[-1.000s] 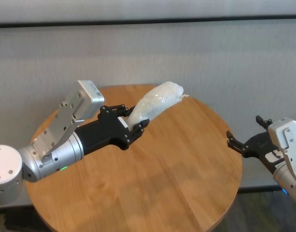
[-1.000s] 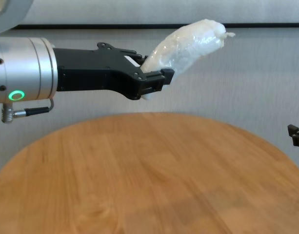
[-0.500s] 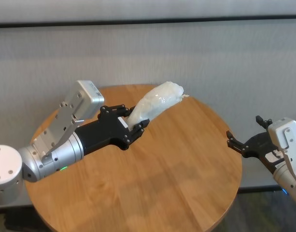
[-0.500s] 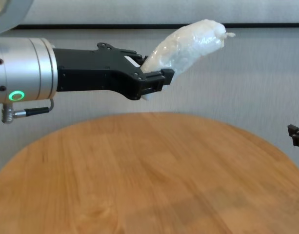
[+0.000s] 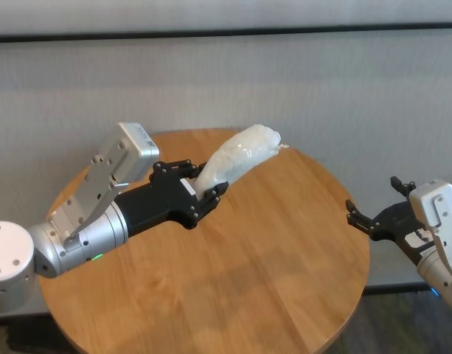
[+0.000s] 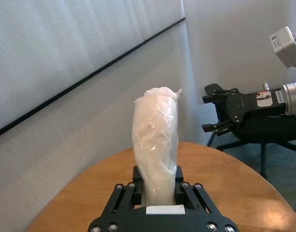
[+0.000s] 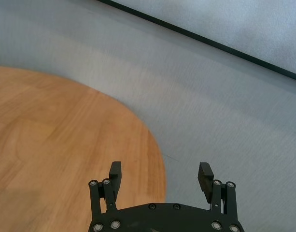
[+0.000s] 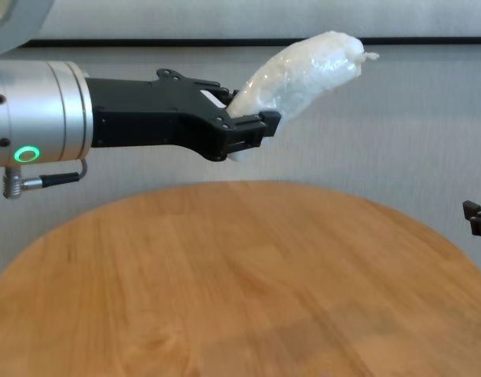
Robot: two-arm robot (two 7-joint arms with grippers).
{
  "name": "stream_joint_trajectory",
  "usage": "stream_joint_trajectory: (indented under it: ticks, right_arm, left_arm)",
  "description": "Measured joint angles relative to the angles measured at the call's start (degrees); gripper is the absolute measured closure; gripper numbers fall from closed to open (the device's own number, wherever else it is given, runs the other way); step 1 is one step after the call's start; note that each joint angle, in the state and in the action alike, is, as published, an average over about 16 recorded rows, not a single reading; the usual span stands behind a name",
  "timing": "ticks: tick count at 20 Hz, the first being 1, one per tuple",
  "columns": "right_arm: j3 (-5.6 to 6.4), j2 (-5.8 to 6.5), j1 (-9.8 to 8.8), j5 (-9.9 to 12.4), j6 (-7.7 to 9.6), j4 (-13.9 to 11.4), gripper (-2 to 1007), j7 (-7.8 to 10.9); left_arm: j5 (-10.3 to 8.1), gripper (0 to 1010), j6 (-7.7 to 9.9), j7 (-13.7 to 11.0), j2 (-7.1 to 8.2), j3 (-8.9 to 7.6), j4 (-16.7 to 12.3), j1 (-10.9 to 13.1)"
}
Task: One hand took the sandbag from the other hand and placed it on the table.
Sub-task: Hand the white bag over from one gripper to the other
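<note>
My left gripper [image 5: 200, 190], on the wrist with the green light ring, is shut on the lower end of the white sandbag [image 5: 237, 158] and holds it well above the round wooden table [image 5: 270, 251]. The bag juts up and away from the fingers, its twisted tip at the far end; it also shows in the chest view [image 8: 303, 71] and the left wrist view [image 6: 156, 150]. My right gripper [image 5: 373, 210], with the blue light, is open and empty just off the table's right edge, apart from the bag; it also shows in the right wrist view [image 7: 161, 175].
A grey wall with a dark horizontal strip [image 5: 226, 33] runs behind the table. In the left wrist view the right gripper [image 6: 218, 108] shows farther off, with a dark chair base [image 6: 263, 145] on the floor below it.
</note>
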Motion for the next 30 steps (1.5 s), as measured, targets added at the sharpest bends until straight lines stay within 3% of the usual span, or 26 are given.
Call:
stream_joint_trajectory:
  ticks: [8, 14, 30]
  right_arm:
    - [0.05, -0.26, -0.03, -0.16, -0.14, 0.07, 4, 0.61]
    - [0.26, -0.78, -0.31, 0.07, -0.69, 0.1, 4, 2.37]
    - [1.6, -2.37, -1.34, 5.54, -6.06, 0.44, 4, 13.14]
  left_arm:
    - [-0.01, 626, -0.03, -0.01, 0.0, 0.01, 0.03, -0.03]
    - [-0.01, 626, -0.05, -0.01, 0.0, 0.01, 0.05, -0.04]
    - [-0.01, 626, -0.05, -0.01, 0.0, 0.01, 0.06, -0.04]
